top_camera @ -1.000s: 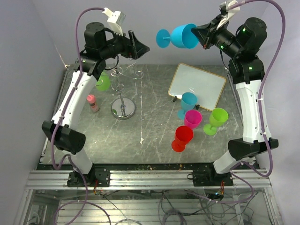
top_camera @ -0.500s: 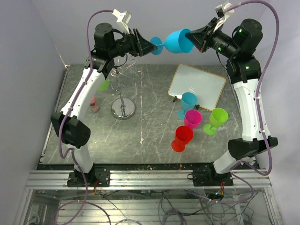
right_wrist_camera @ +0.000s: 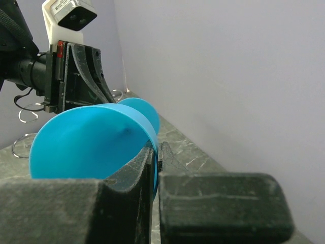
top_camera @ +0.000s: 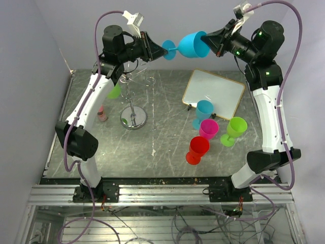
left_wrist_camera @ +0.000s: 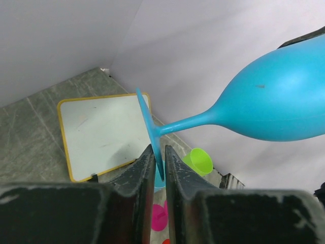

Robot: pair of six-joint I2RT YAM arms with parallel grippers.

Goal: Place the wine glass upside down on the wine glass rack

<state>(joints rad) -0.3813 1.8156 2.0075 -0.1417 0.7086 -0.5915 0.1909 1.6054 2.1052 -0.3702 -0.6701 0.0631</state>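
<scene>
The glass point(top_camera: 192, 44), a blue one, lies on its side in the air high above the far edge of the tabletop point(top_camera: 167, 137), with its foot pointing left and its bowl mouth pointing right. It is held at both ends. The left hand point(top_camera: 163, 49) has its two fingers pressed close together on the thin foot disc; in the left wrist view the disc stands edge-on in the narrow slot between the fingers point(left_wrist_camera: 144, 173), and the stem runs up and right to the bowl point(left_wrist_camera: 274, 107). The right hand point(top_camera: 213, 39) pinches the rim of the bowl, one finger inside and one outside, as the right wrist view shows with the blue wall point(right_wrist_camera: 86, 142) caught between its pads point(right_wrist_camera: 132, 178). The rack point(top_camera: 133, 119) stands on the tabletop below and left of the glass, well apart from it, its round shiny base under the left arm and its curled wire arms at the top of the pole. A small green glass point(top_camera: 114, 90) shows just left of the rack, partly hidden by the left arm, and a little pink-capped bottle point(top_camera: 101, 112) stands near the base. On the right half of the tabletop a whiteboard point(top_camera: 213, 93) lies tilted, and just in front of it four more glasses stand upright in a loose cluster: a teal glass point(top_camera: 204, 109), a pink glass point(top_camera: 208, 128), a lime glass point(top_camera: 236, 127) and a red glass point(top_camera: 198, 147).
</scene>
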